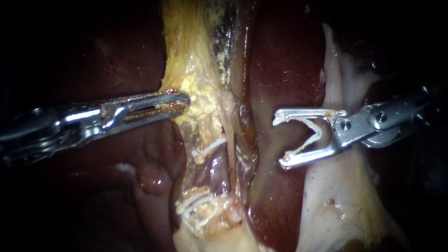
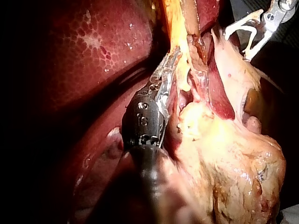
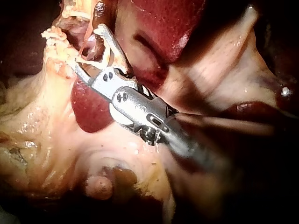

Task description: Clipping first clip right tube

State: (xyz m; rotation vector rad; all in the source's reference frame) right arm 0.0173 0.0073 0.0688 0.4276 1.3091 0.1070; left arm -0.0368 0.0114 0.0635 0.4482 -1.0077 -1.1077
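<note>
My left instrument comes in from the left, its jaws shut on the edge of the yellow fatty tissue; the left wrist view shows the same hold. Below that hold, a dissected window shows a purplish tube and a thinner strand to its right. I cannot tell which is the right tube. My right instrument stands right of the window, apart from both. Its jaws are wide apart and carry an open white clip. In the right wrist view the clip points toward frayed pale tissue.
Dark red liver lies behind and between the two instruments. A pale fold of tissue runs under my right instrument's shaft. Frayed whitish strands sit at the window's lower end. A lumpy yellow mass lies beside my left instrument.
</note>
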